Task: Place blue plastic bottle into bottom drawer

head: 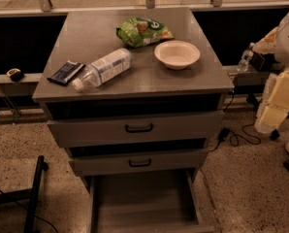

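Observation:
The blue plastic bottle (104, 68) lies on its side on the grey cabinet top (86, 30), left of centre, with its white cap pointing to the front left. The bottom drawer (144, 203) is pulled out below the two upper drawers, and its grey floor is bare. My arm (280, 96) hangs at the right edge of the view, off the cabinet. My gripper (257, 61) seems to be the pale part at the arm's end, to the right of the cabinet top, well away from the bottle and holding nothing that I can see.
A white bowl (177, 54), a green chip bag (143, 31) and a dark snack packet (66, 72) share the top. Two upper drawers with black handles (138, 128) are slightly open. A tiny bottle (243, 60) stands far right. A chair base (33, 188) and cables (236, 137) are on the floor.

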Controlling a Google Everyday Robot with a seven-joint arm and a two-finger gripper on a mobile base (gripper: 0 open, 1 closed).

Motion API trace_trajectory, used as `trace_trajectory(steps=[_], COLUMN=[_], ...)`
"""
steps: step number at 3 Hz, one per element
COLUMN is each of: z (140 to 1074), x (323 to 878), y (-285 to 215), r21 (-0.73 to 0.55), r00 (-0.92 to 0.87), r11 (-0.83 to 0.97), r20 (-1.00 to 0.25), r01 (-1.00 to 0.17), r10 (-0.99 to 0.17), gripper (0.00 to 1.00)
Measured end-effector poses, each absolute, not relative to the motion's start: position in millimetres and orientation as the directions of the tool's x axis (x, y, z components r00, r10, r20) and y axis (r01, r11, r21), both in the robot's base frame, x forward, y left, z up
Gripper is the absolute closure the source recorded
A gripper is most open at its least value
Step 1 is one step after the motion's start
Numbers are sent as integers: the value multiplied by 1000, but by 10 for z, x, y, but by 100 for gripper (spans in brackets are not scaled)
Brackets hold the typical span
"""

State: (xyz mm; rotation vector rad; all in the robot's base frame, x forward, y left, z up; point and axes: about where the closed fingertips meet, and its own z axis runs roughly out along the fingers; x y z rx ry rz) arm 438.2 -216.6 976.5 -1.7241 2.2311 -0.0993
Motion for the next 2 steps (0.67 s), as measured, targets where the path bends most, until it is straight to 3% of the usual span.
trace_trajectory(steps=[1,2], z=[9764,9626], x=[4382,4367], y=[-2165,-2033], r21=[-247,-306], r00=[-221,-105], r11=[269,153], r20=[-207,-168], r01=[-931,-940], r10=[-953,-980], gripper=[0,0])
